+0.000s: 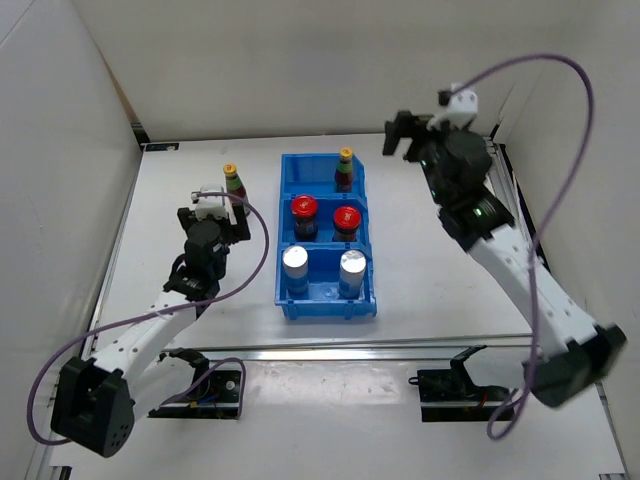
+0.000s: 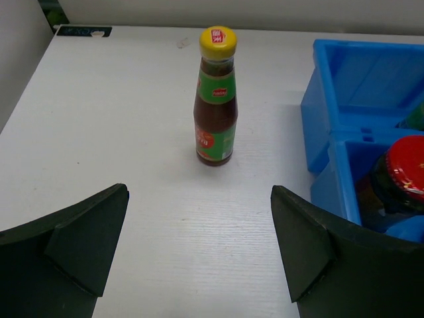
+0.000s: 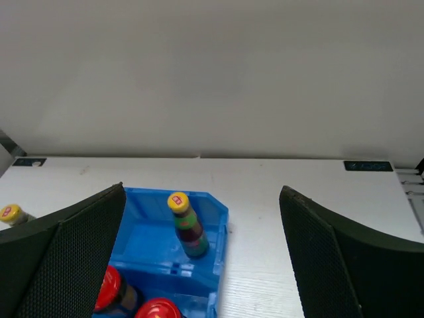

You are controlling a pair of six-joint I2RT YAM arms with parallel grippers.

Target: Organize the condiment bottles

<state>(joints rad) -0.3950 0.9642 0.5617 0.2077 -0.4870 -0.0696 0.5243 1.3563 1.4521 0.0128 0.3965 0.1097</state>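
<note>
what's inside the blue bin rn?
The blue bin holds five bottles. Far section: slim yellow-capped bottle, right side. Middle: left red-lidded jar, right red-lidded jar. Near: left shaker, right shaker. The floor beneath them is covered. The sixth bottle stands outside.

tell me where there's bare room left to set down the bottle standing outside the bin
Far-left compartment of the blue bin is bare, beside the binned slim bottle and beyond a red-lid jar. The table right of the bin is also free. Crowded: both jars and both shakers fill the other four slots.
</note>
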